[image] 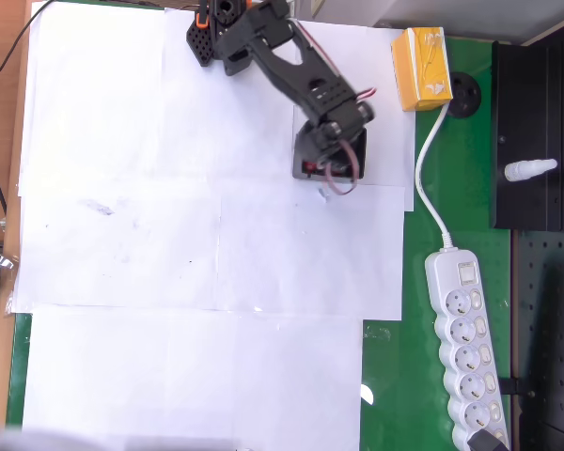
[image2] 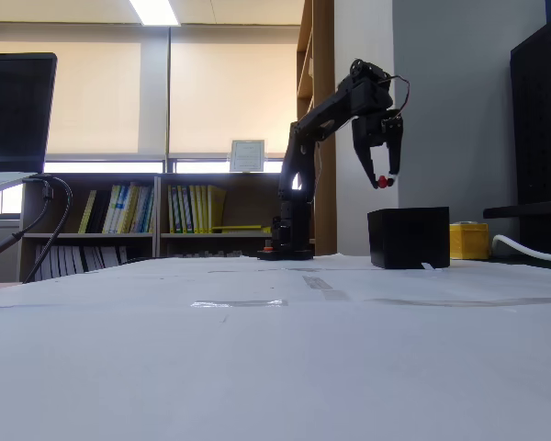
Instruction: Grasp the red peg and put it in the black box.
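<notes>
— White paper covers the surface [image: 169, 235]; where's the red peg [image2: 382, 182]?
— Pinched in the fingers [image2: 383, 179], above the black box [image2: 409, 237].
— Risk?
— Released off-centre, it may strike a wall and bounce out.

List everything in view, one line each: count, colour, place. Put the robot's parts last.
red peg: one, bright red, held between the tool's fingertips, above the black box in the fixed view.
black box: one, black, on the white paper, under the tool.
yellow carton: one, yellow, on the green mat near the top edge in the overhead view.
power strip: one, white, on the green mat at right, its cable running up toward the carton.
paper sheets: several, white, covering the table.
black panel: one, black, at the right edge.
bookshelf: one, with coloured books, in the fixed view's background.
arm: one, black, reaching from the top edge.
tool: one, black, shut on the peg.
</notes>
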Motion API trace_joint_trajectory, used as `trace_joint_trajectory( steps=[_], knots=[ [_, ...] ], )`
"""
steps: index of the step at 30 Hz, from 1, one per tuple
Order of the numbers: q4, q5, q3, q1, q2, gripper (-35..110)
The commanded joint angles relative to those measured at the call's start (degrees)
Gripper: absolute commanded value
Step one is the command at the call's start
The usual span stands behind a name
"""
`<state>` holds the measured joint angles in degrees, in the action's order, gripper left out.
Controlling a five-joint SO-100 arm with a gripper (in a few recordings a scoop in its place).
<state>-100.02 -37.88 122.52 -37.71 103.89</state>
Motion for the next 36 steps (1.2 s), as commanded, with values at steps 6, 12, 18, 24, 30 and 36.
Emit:
trace_joint_trajectory(
  steps=[6,12,18,24,30,36],
  knots=[
    [4.22,2.55,-1.14,-5.89,-6.86,0],
    [5.54,1.14,-4.83,-4.48,-7.56,20],
    [8.00,0.09,-9.40,-1.32,-9.32,43],
    [8.00,1.05,-9.58,-0.70,-11.43,41],
    [3.96,-2.72,-10.02,1.14,-15.91,0],
    [1.85,-19.69,-20.04,10.20,-28.21,0]
  ],
)
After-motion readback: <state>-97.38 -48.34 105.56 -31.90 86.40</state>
